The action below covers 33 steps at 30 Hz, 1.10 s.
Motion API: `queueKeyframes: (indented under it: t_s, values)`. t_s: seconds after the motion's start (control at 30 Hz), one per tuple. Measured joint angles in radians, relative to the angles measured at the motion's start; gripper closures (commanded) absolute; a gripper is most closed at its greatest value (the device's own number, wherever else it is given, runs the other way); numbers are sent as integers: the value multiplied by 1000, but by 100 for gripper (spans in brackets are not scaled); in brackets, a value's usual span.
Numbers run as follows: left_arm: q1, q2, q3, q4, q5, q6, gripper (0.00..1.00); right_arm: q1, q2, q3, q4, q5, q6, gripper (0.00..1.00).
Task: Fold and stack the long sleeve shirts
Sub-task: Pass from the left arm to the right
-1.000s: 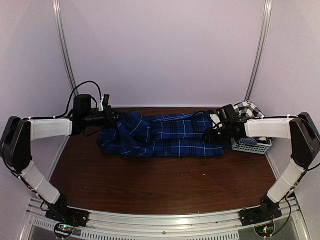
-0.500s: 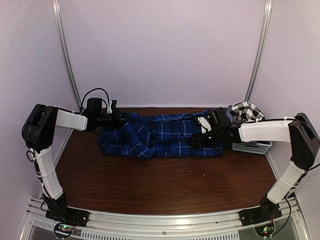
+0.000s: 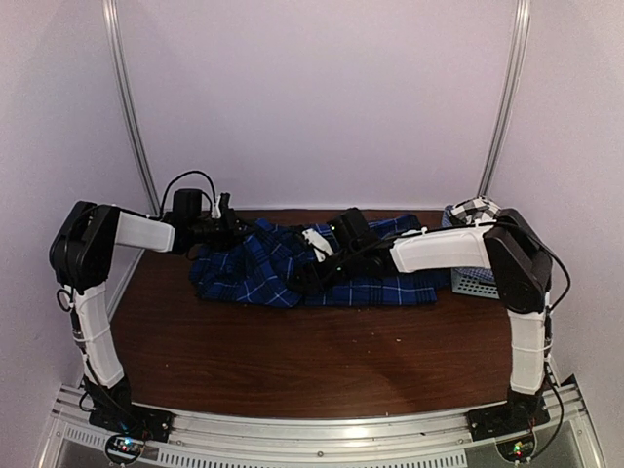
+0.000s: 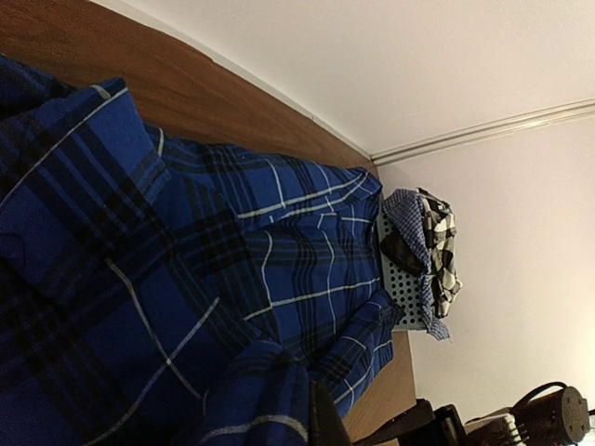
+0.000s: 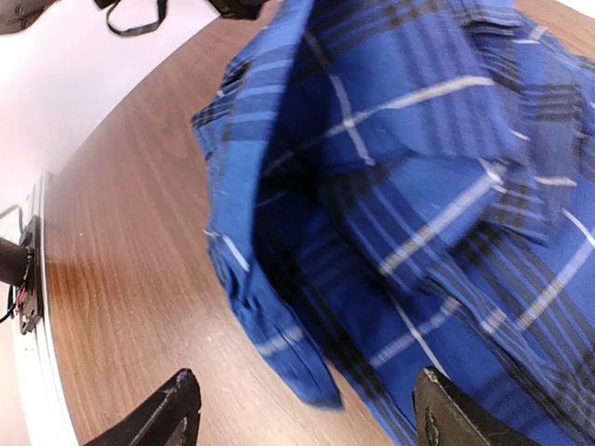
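The blue plaid shirt [image 3: 263, 275] lies rumpled across the far half of the table [image 3: 312, 361]. The right gripper [image 5: 305, 395] hangs over its middle, fingers spread wide and holding nothing. The left gripper [image 3: 230, 230] sits at the shirt's far-left edge — whether it is clenched, I cannot tell. The checked shirt [image 3: 480, 212] lies heaped in the basket [image 3: 475, 284], far right.
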Motion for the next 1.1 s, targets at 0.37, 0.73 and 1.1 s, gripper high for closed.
queueKeyframes:
  t_s: [0.37, 0.73, 1.1]
  values:
    - [0, 0, 0, 1, 5, -3, 93, 43, 216, 259, -97, -62, -92, 64]
    - [32, -5, -4, -2, 4, 46, 42, 33, 236, 306, -109, -175, -8, 100]
    - [88, -257, -145, -75, -119, 156, 29, -85, 142, 299, 244, -375, 438, 100]
